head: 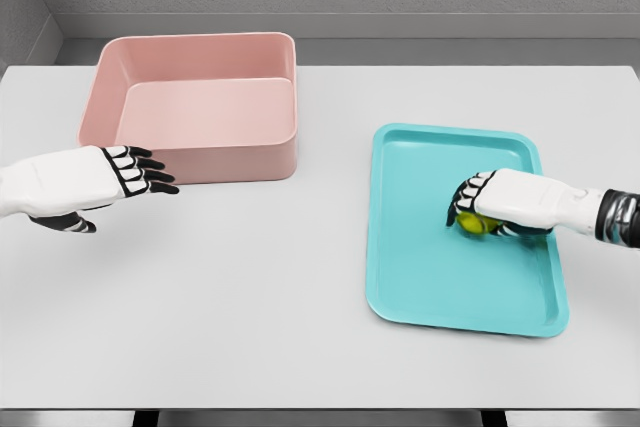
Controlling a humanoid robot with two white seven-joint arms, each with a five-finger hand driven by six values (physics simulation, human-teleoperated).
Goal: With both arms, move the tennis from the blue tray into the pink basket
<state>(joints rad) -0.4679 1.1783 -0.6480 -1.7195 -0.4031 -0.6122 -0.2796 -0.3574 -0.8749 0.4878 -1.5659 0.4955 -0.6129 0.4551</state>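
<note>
With the right hand point(490, 205) clenched over the tennis ball point(474, 223) at 3 o'clock in the blue tray point(420, 287), you likely lift next toward the relaxed left hand point(125, 175) beside the pink basket point(200, 159) at 10 o'clock.

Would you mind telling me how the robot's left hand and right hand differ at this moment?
The left hand hovers above bare table beside the pink basket, fingers extended and holding nothing; the right hand is over the blue tray, curled around the yellow tennis ball. Both are white with dark finger joints.
</note>
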